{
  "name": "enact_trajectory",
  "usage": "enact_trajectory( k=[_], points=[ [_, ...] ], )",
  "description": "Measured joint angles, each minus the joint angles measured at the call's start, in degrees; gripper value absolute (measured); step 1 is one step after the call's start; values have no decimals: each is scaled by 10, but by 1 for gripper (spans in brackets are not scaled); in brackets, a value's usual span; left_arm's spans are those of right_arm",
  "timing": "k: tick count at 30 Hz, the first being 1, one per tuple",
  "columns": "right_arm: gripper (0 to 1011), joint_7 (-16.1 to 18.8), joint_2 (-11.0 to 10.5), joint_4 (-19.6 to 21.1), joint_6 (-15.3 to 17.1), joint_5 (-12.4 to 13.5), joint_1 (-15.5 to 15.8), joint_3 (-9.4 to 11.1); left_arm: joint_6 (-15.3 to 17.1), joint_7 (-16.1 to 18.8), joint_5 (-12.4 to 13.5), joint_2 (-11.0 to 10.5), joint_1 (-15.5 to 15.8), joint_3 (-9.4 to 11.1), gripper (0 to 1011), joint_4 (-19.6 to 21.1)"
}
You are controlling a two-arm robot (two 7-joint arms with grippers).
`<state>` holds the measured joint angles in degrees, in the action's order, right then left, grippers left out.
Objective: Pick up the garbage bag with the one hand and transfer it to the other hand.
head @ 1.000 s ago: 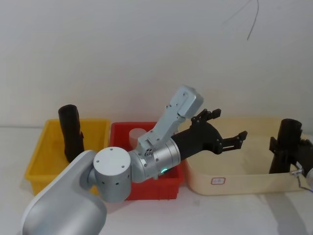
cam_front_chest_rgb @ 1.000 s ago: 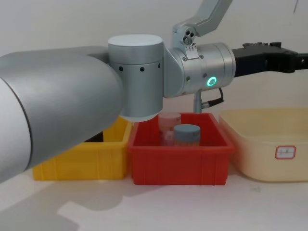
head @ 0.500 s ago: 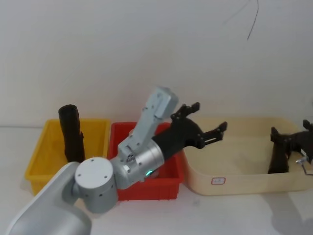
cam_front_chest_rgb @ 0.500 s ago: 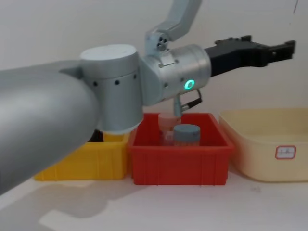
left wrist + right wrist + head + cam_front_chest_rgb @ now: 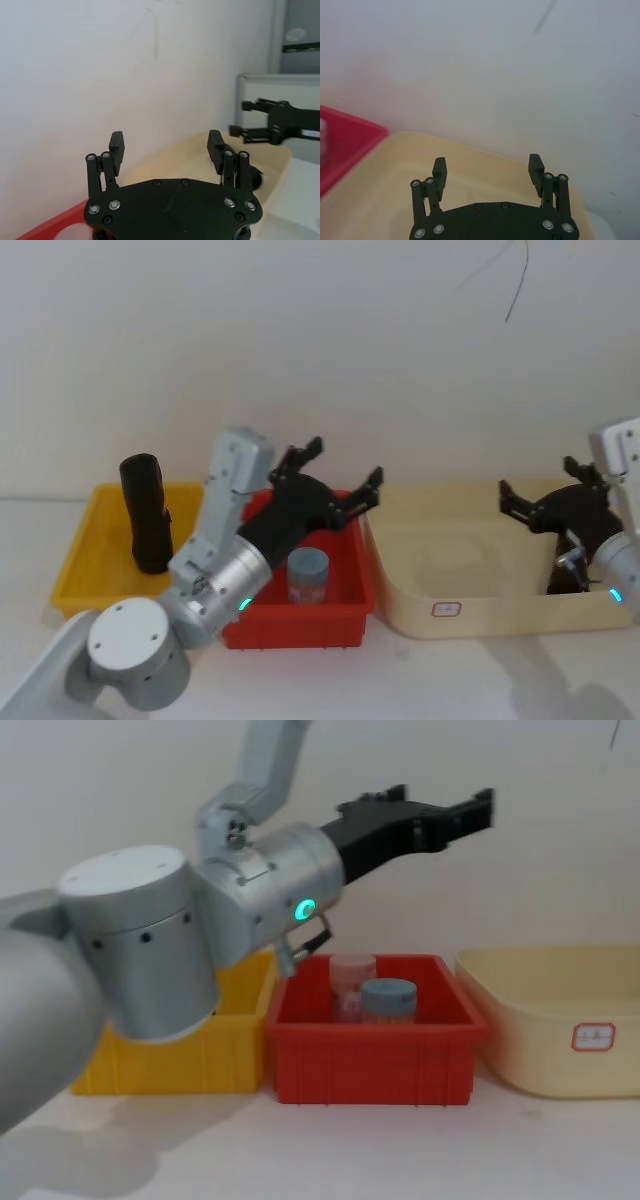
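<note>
A garbage bag [image 5: 146, 513], a tall black roll, stands upright in the yellow bin [image 5: 92, 550] at the left. A second black roll [image 5: 562, 578] sits low in the cream tub [image 5: 450, 585], mostly hidden behind my right arm. My left gripper [image 5: 347, 460] hangs open and empty above the back of the red bin [image 5: 345, 615], to the right of the standing roll and apart from it; it also shows open in the left wrist view [image 5: 166, 150] and the chest view [image 5: 440, 805]. My right gripper [image 5: 538, 480] is open and empty above the tub's right end, seen open in its wrist view [image 5: 488, 172].
In the red bin [image 5: 370, 1070] stand a blue-lidded jar [image 5: 388, 1001] and a clear jar [image 5: 352, 978] behind it. The three bins sit side by side against a white wall. My left arm's silver elbow [image 5: 140, 940] bulks large at the front left.
My left arm swung left, from over the cream tub to over the red bin, gripper still open. My right gripper let go of the black roll, which now sits low in the tub.
</note>
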<state>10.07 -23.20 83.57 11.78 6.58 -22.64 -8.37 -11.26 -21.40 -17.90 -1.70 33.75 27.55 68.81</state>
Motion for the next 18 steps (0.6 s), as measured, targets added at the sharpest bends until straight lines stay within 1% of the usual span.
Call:
enact_trajectory(
  k=[5, 7, 9, 10, 12, 13, 14, 18],
  points=[
    [1004, 15, 11, 17, -6, 4, 13, -13, -10, 29, 6, -12, -25, -22, 1001, 26],
    [1004, 18, 12, 19, -6, 5, 15, -15, -13, 37, 8, -15, -33, -29, 1001, 34],
    [1004, 27, 19, 27, -8, 10, 25, -22, -17, 50, 11, -20, -43, -38, 1001, 44],
    [1004, 30, 20, 29, -9, 11, 28, -24, -20, 59, 14, -23, -50, -45, 1001, 51],
    [1004, 33, 23, 31, -9, 13, 33, -28, -24, 71, 17, -26, -59, -55, 1001, 60],
    [1004, 39, 27, 34, -10, 16, 38, -32, -24, 71, 17, -26, -59, -55, 1001, 60],
    [1004, 41, 28, 36, -10, 17, 40, -34, -27, 81, 19, -29, -66, -63, 1001, 66],
    [1004, 53, 35, 41, -11, 24, 54, -46, -34, 101, 23, -33, -80, -80, 1001, 79]
  ],
)
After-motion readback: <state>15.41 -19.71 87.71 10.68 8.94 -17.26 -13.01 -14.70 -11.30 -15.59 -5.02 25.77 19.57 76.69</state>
